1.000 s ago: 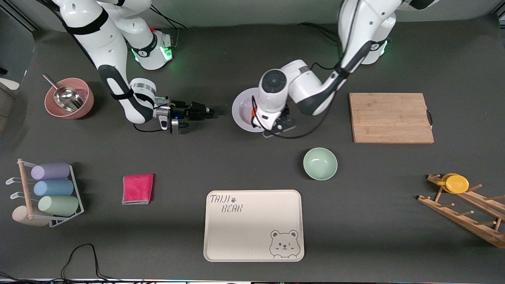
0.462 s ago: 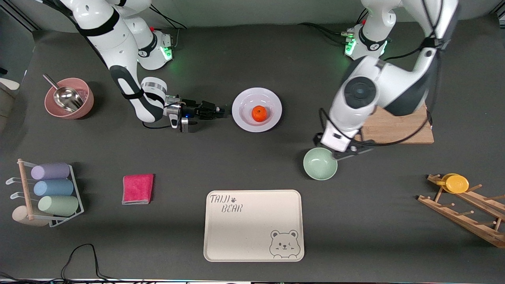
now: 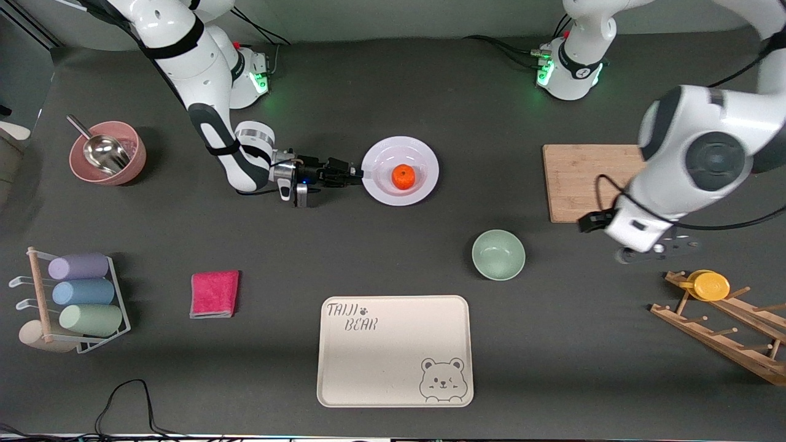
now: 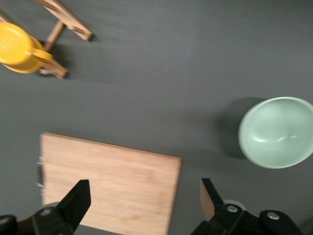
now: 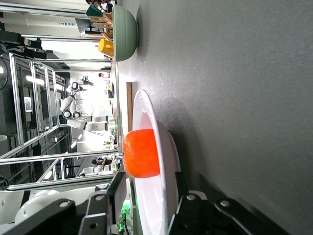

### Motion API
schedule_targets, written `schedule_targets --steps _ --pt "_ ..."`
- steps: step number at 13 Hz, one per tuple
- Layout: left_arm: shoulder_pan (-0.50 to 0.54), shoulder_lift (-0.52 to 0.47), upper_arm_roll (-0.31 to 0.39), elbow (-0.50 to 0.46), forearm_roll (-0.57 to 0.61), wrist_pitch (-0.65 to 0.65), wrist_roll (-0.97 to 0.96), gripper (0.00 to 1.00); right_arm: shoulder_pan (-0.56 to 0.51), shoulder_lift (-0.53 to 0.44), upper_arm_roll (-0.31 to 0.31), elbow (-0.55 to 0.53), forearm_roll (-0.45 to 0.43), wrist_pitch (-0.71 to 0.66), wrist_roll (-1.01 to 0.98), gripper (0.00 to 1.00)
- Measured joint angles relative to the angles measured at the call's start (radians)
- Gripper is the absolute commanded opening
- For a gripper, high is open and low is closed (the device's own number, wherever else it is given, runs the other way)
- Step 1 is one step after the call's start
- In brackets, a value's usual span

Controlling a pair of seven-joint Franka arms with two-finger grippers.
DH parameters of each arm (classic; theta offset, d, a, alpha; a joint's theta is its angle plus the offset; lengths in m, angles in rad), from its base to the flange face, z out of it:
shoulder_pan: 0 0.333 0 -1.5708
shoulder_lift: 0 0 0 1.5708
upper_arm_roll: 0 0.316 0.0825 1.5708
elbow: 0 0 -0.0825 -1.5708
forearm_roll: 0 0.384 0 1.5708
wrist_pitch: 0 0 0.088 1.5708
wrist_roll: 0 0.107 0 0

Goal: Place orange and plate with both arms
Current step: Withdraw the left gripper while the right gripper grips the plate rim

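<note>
Straddling the plate's rim, the right gripper (image 3: pixel 355 175) was seen with one finger above and one below the edge, about to pinch the plate (image 3: pixel 400 145) at the side toward the right arm's end of the table. The orange (image 3: pixel 403 177) was found sitting in the middle of that lavender-white plate, so that part was judged done; what remained, by the look of it, was carrying plate and fruit to wherever they belong. The left gripper (image 3: pixel 656 251) was held spread wide and empty in the air over bare table between the bamboo cutting board (image 3: pixel 589 178) and the wooden rack (image 3: pixel 724 325), moving quickly away from the plate. A mint-green bowl (image 3: pixel 498 254) and the cream bear tray (image 3: pixel 395 351) were noted nearer the front camera than the plate. Everything was laid out on a dark grey mat (image 3: pixel 307 258); through the right wrist view, a bright lab with metal framing was glimpsed.
</note>
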Motion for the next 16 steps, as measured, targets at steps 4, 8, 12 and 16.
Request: schedule_targets --steps 4,8,12,16 --pt "-0.249 -0.068 0.413 0.036 -0.046 -0.094 0.214 1.00 0.001 0.019 0.002 0.025 0.001 0.013 -0.023 0.47" --pt "-0.324 -0.083 0.512 0.102 -0.050 -0.217 0.265 1.00 0.017 0.025 0.011 0.037 0.016 0.020 -0.044 0.17" --pt "-0.309 -0.095 0.502 0.237 -0.082 -0.403 0.271 1.00 0.017 0.029 0.012 0.038 0.016 0.024 -0.087 0.00" --pt "-0.284 -0.125 0.492 0.326 -0.086 -0.524 0.286 1.00 0.007 0.026 0.011 0.048 0.016 0.019 -0.088 0.00"
